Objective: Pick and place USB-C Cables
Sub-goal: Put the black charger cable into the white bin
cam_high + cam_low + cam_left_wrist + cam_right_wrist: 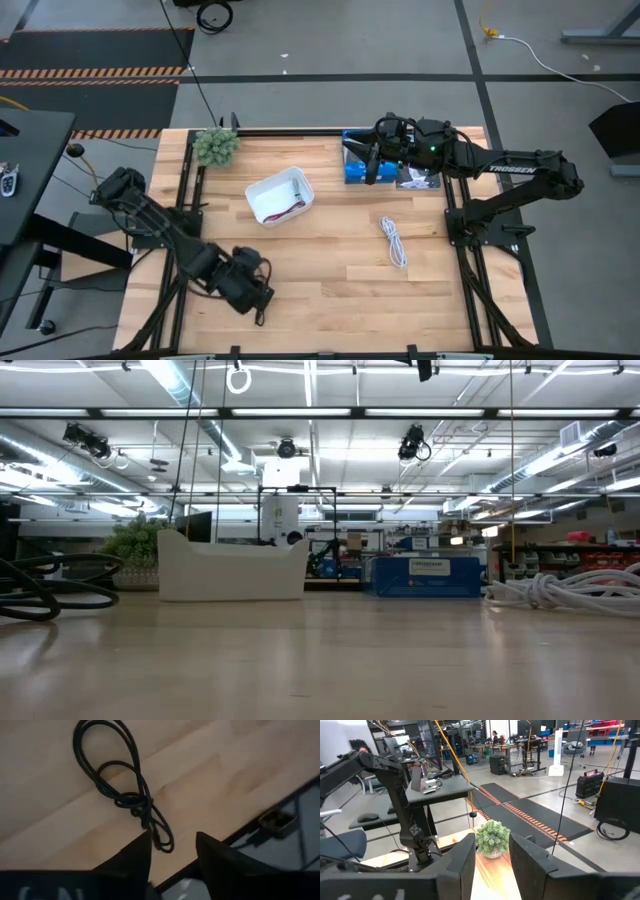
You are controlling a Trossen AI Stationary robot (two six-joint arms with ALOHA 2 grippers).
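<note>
The step in hand is judged to be the pick of the black cable [125,795], which lies coiled in loose loops on the desk [330,290] near its left front corner. The left tool [172,847] is held just over the near end of that cable, its two fingers [132,857] parted with a clear gap between them and nothing gripped. In the overhead view that tool [262,296] is seen low at the front left. A white cable [393,241] lies bundled on the desk right of centre, well apart from the black one, and a dark red cable [285,211] already rests inside the white bin [279,196] at the middle of the desk. The right tool [371,162] waits at the far right, raised over the blue box [355,165]; its fingers are seen apart in the wrist view and hold nothing, with a small plant [491,838] ahead of them. No grey-blue cable can be made out. The next move is judged to call for the left tool to be lowered around the knotted middle of the black cable and closed there, so that the loops are lifted together.
</note>
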